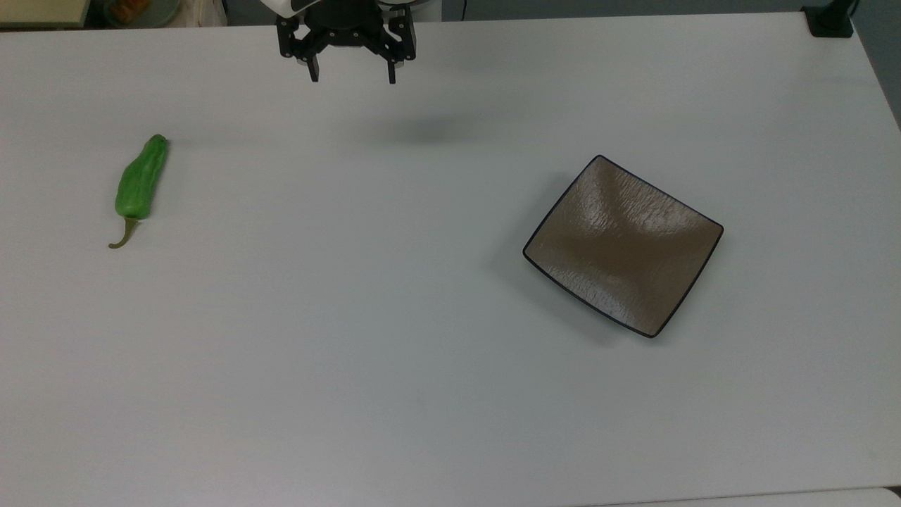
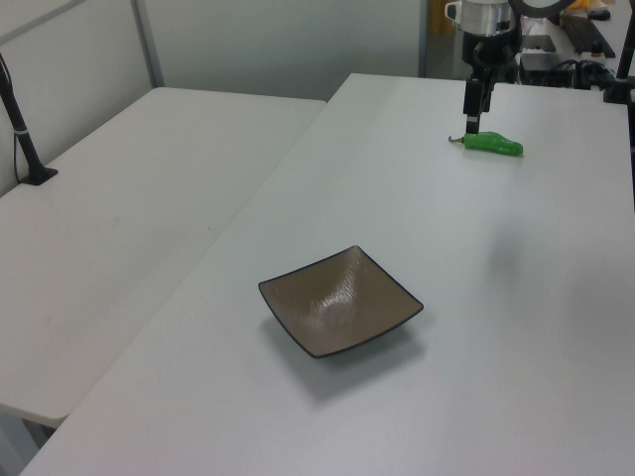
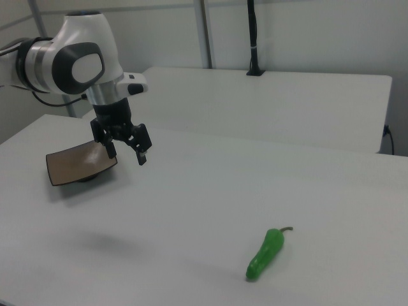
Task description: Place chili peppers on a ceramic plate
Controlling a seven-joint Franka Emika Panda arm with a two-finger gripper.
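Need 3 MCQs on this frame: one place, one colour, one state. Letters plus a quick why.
1. In the top view, the chili pepper lies:
A. on the plate
B. on the table at the top view's left
C. in the hand

2. The ceramic plate is:
A. white
B. blue
C. brown with a black rim

3. The hand is:
A. open and empty
B. shut on the pepper
C. shut on the plate's rim

Key: 1 B, the pepper sits on bare table, far from the plate. 2 C, glossy brown face, dark edge. 3 A, fingers spread above the table, nothing between.
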